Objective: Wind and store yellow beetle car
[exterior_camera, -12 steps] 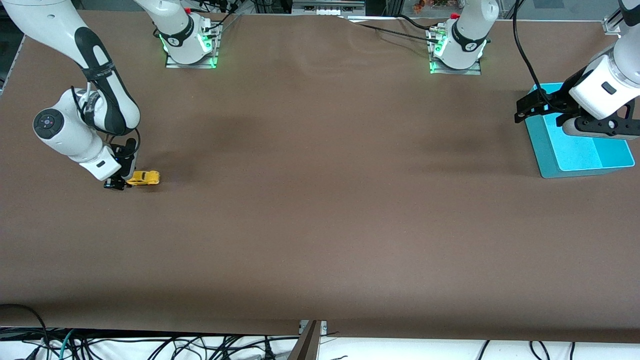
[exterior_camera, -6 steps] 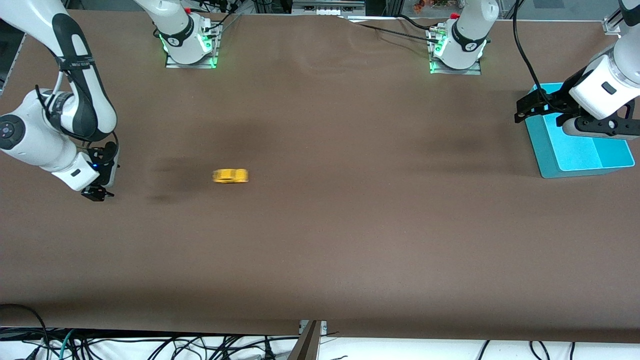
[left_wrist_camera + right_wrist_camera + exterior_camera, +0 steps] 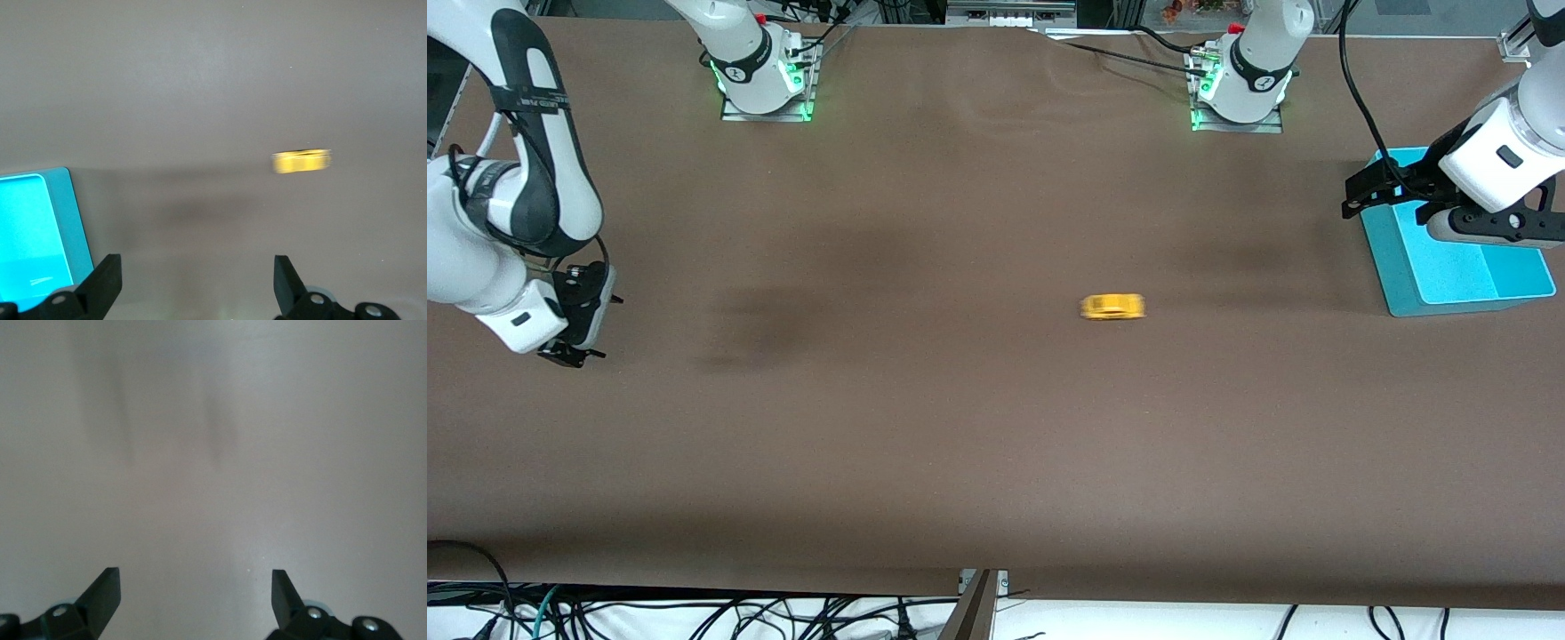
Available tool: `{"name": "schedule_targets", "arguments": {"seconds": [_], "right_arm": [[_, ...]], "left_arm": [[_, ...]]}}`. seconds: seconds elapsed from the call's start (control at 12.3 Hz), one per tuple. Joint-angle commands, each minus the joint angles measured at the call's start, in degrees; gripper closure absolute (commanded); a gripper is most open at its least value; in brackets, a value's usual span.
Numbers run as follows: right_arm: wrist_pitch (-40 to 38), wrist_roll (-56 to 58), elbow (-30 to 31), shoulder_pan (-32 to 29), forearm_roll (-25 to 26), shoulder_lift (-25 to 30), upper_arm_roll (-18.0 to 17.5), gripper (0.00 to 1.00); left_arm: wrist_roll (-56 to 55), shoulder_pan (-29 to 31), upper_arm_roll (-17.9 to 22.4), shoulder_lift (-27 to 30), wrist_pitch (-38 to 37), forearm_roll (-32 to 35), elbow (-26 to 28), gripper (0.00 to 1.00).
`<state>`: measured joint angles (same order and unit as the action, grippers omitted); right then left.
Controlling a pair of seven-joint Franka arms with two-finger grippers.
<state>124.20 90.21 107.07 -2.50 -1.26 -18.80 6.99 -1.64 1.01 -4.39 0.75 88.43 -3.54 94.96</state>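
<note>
- The yellow beetle car (image 3: 1112,307) sits on the counter (image 3: 978,444), between the two arms' ends, nearer the left arm's end.
- The tray (image 3: 1405,276) rests at the left arm's end, well apart from the car.
- The left tool (image 3: 195,287) hangs over the tray's edge, fingers spread.
- The right tool (image 3: 195,603) hangs over bare counter at the right arm's end, fingers spread.

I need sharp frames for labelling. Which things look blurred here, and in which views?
Front view: the yellow beetle car is smeared sideways on the table; the teal tray looks sharp. Left wrist view: the car is again a blurred streak. Right wrist view: only soft shadows on the table.
</note>
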Motion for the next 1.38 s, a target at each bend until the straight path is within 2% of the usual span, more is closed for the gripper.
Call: {"name": "schedule_targets", "arguments": {"seconds": [0.0,0.57,1.05,1.3], "right_arm": [[-7.46,-9.93,-5.81,-0.14,-0.59,0.08,-1.71,0.00],[-18.19,-32.27,-13.29,-0.05,-2.52,0.16,-3.21,0.00],[-25.75,-69.75,-15.05,-0.14,-2.52,6.48,-10.67,0.00],[-32.68,-78.95,-19.26,0.04,-1.74,6.84,-12.18,0.00]], "left_arm": [[-0.12,0.04,0.00,-0.05,-1.16,1.17,-0.74,0.00],[-0.12,0.48,0.00,-0.14,-1.16,1.08,-0.65,0.00],[-0.03,0.75,0.00,-0.05,-1.59,1.08,-0.56,0.00],[-0.12,1.19,-0.18,-0.05,-1.60,1.08,-0.56,0.00]]}}
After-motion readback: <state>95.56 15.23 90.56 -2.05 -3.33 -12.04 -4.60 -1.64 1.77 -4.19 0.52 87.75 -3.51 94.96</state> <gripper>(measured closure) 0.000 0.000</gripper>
